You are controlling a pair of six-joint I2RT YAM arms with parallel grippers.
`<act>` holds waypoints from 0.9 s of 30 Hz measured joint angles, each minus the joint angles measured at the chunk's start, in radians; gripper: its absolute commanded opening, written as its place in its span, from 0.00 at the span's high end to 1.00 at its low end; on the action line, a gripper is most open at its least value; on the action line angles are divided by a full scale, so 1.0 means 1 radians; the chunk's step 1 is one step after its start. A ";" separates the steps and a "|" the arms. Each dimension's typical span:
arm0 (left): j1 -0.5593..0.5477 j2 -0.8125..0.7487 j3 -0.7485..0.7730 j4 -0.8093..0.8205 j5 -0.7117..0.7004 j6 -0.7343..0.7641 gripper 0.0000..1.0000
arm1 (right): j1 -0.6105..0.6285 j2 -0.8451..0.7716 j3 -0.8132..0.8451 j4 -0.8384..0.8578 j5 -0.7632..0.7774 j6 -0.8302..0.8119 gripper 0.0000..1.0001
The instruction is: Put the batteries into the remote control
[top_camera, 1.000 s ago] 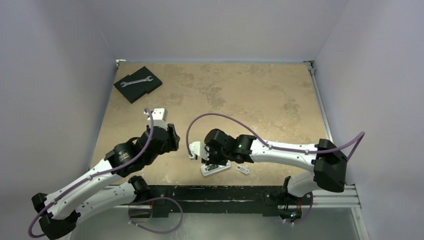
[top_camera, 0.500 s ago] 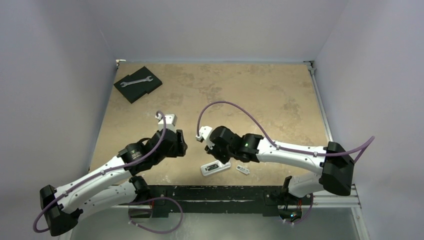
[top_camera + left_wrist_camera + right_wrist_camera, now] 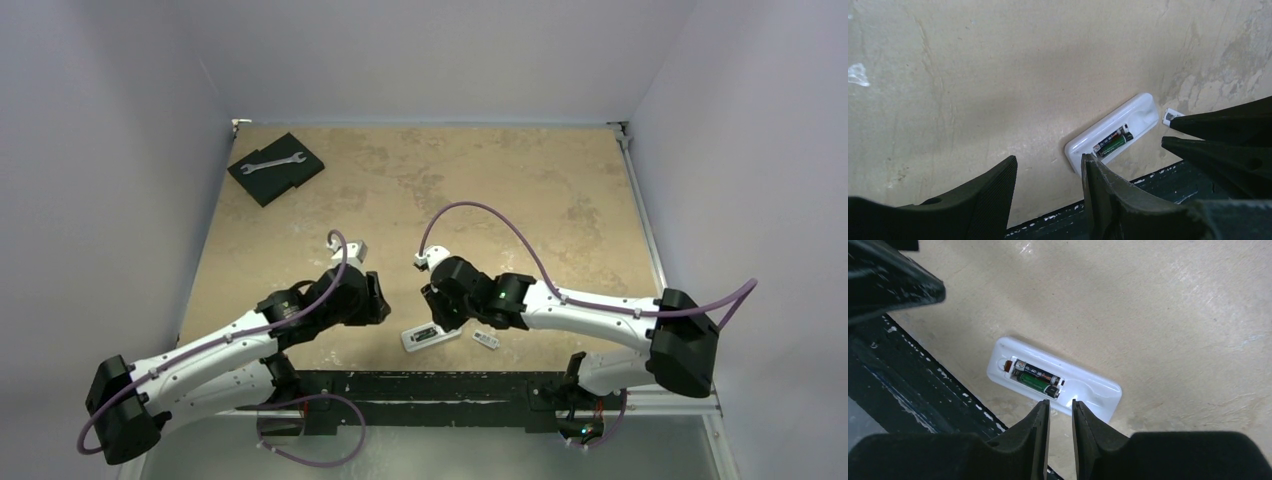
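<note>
Lying near the front edge of the mottled tan table (image 3: 520, 190), one slim white plastic remote control (image 3: 430, 336) rests back-side up with its bay uncovered. Two small dark cylindrical batteries (image 3: 1035, 376) sit side by side inside that bay, one with a green label and one with a black-and-orange label. One tiny white cover piece (image 3: 486, 340) lies just beside the remote's right end, not touching it. The left gripper (image 3: 1048, 160) hangs just left of the remote, its two black fingers about half open with nothing between them. The right gripper (image 3: 1059, 402) hovers over the remote, its two fingers drawn almost together with only a narrow slit, gripping nothing. One silver open-ended wrench (image 3: 272, 162) lies on one flat black pad (image 3: 300, 170) at the far left corner.
</note>
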 measured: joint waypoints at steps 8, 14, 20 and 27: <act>0.000 0.069 -0.074 0.098 0.104 -0.051 0.50 | -0.027 0.039 -0.017 0.043 -0.061 0.115 0.72; 0.000 0.113 -0.084 0.154 0.153 -0.064 0.48 | -0.029 0.071 -0.030 0.065 -0.097 0.151 0.73; 0.000 0.175 -0.090 0.200 0.195 -0.066 0.47 | -0.029 0.093 -0.031 0.078 -0.108 0.166 0.73; 0.000 0.201 -0.098 0.242 0.230 -0.066 0.47 | -0.029 0.098 -0.033 0.078 -0.121 0.180 0.73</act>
